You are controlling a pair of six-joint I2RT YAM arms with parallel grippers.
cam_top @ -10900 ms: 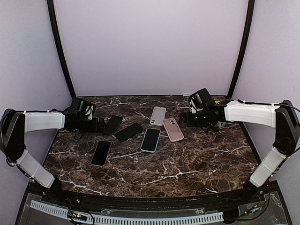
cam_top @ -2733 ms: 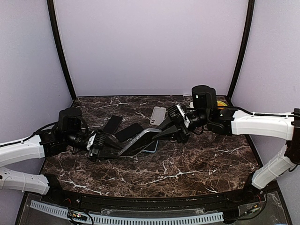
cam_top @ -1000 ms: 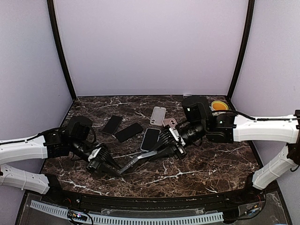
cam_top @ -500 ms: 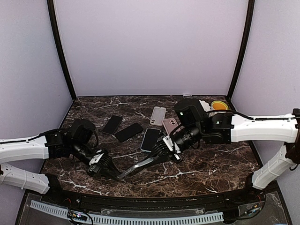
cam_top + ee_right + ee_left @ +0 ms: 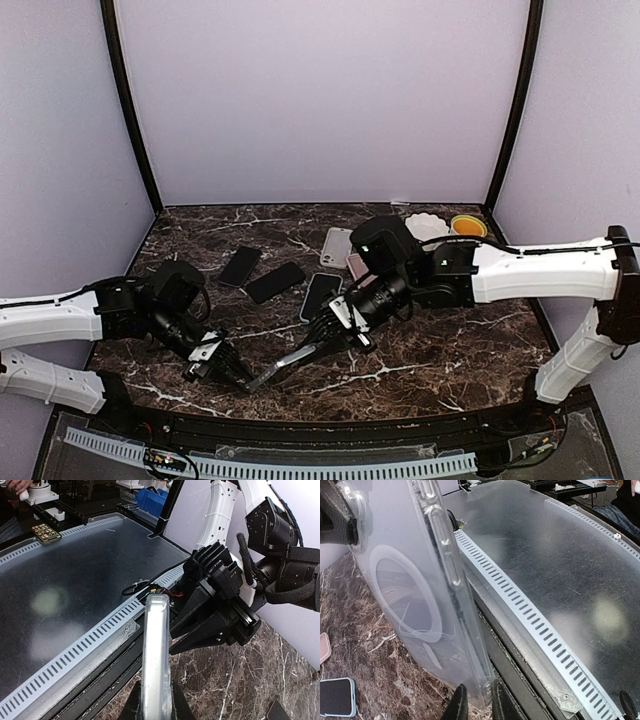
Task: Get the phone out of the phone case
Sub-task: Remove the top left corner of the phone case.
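A clear phone case point(image 5: 283, 364) with a round ring on its back hangs tilted just above the table's near edge, held between both arms. My left gripper point(image 5: 245, 379) is shut on its lower end, fingers on either side of the rim point(image 5: 476, 700). My right gripper point(image 5: 326, 340) is shut on the upper end point(image 5: 156, 692). The right wrist view looks along the case's edge point(image 5: 156, 645), where a pale band, the phone's side, shows inside the clear rim. From the left wrist, the case's back point(image 5: 410, 595) looks grey and partly see-through.
Farther back on the marble table point(image 5: 420, 360) lie two black phones point(image 5: 240, 266) point(image 5: 275, 282), a blue-cased phone point(image 5: 318, 295), a white case point(image 5: 337, 243) and a pink case point(image 5: 355, 264). A white dish point(image 5: 428, 225) and an orange bowl point(image 5: 465, 225) stand at the back right. A slotted rail point(image 5: 300, 468) runs along the near edge.
Both arms have carried the case together toward the near edge and a little left, and higher. Both grips have closed on it.
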